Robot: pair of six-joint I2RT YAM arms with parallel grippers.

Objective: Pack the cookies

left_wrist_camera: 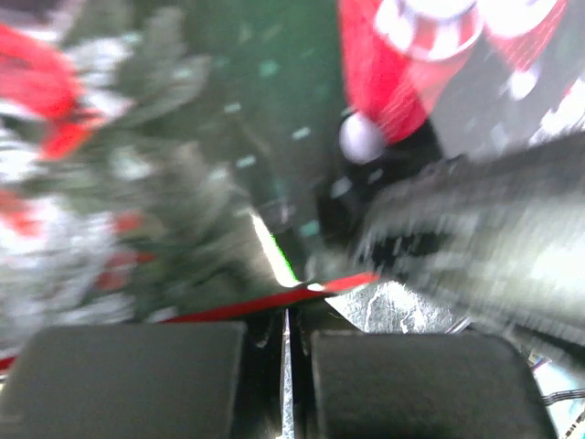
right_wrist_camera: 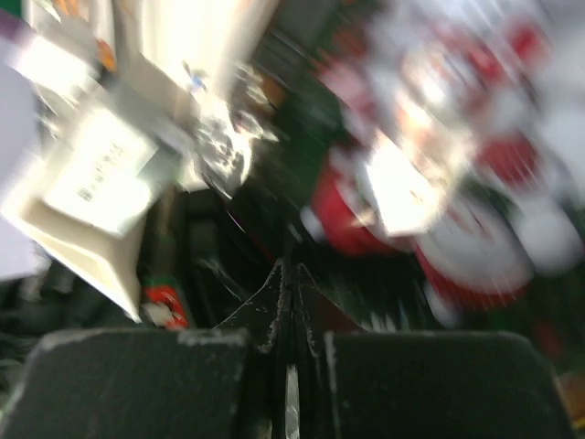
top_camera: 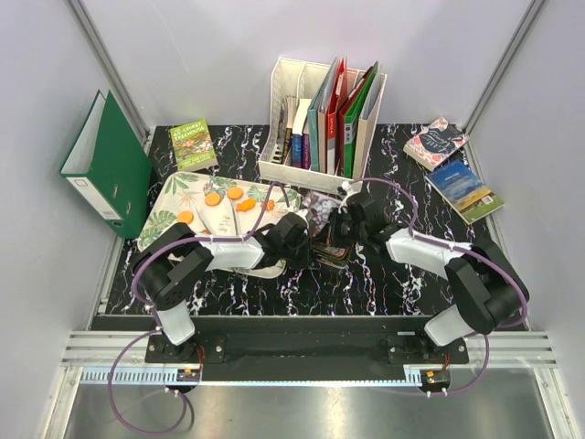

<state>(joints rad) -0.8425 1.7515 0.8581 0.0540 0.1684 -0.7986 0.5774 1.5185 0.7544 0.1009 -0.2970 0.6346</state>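
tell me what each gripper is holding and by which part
Left gripper and right gripper each seem to pinch the bag by a thin edge.

Blurred wrist views; tiny cookies (top_camera: 235, 193).

Pale grey walls (top_camera: 228, 55), black marble-patterned table (top_camera: 370, 285) (white veins), metal corner posts (top_camera: 108, 64), even light

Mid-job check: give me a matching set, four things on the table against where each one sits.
Things:
1 green binder
2 orange cookies
3 white file rack
4 festive bag

Places:
A back centre, holding folders
B standing by the left wall
C middle of the table
D on the leaf-print sheet

Pairs: 1-B; 2-D; 3-A; 4-C
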